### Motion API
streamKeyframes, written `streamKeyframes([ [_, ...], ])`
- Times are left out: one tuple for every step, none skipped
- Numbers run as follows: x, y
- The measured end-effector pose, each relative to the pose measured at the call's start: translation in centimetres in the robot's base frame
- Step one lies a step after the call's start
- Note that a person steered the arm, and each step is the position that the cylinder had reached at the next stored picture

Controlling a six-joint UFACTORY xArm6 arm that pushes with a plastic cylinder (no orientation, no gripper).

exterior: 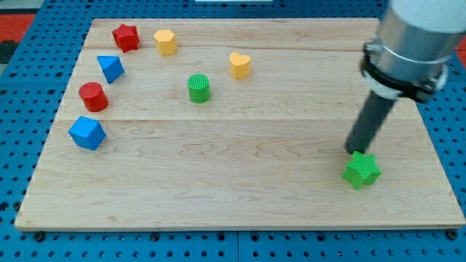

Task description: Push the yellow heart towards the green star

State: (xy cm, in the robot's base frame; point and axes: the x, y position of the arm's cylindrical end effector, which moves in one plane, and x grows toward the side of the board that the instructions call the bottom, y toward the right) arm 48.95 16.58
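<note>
The yellow heart (239, 65) lies on the wooden board near the view's top centre. The green star (362, 171) lies near the view's bottom right. My tip (353, 151) stands just above and slightly left of the green star, touching or almost touching its upper edge. The tip is far to the right of and below the yellow heart.
A green cylinder (198, 88) lies left of and below the heart. A yellow hexagon (166, 41) and a red star (126, 36) lie at the top left. A blue triangle-like block (111, 68), a red cylinder (93, 96) and a blue cube-like block (87, 133) lie along the left. The board's right edge (437, 156) is near the star.
</note>
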Motion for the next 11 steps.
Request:
streamKeyframes([
  [-5.0,-7.4],
  [-10.2,-13.6],
  [-15.3,-11.0],
  [-20.5,-12.3],
  [-19.1,-17.5],
  [-13.6,-13.8],
  [-8.7,-10.9],
  [-2.6,-7.9],
  [-6.6,-10.3],
  [-2.9,-15.4],
  [-1.2,-7.5],
])
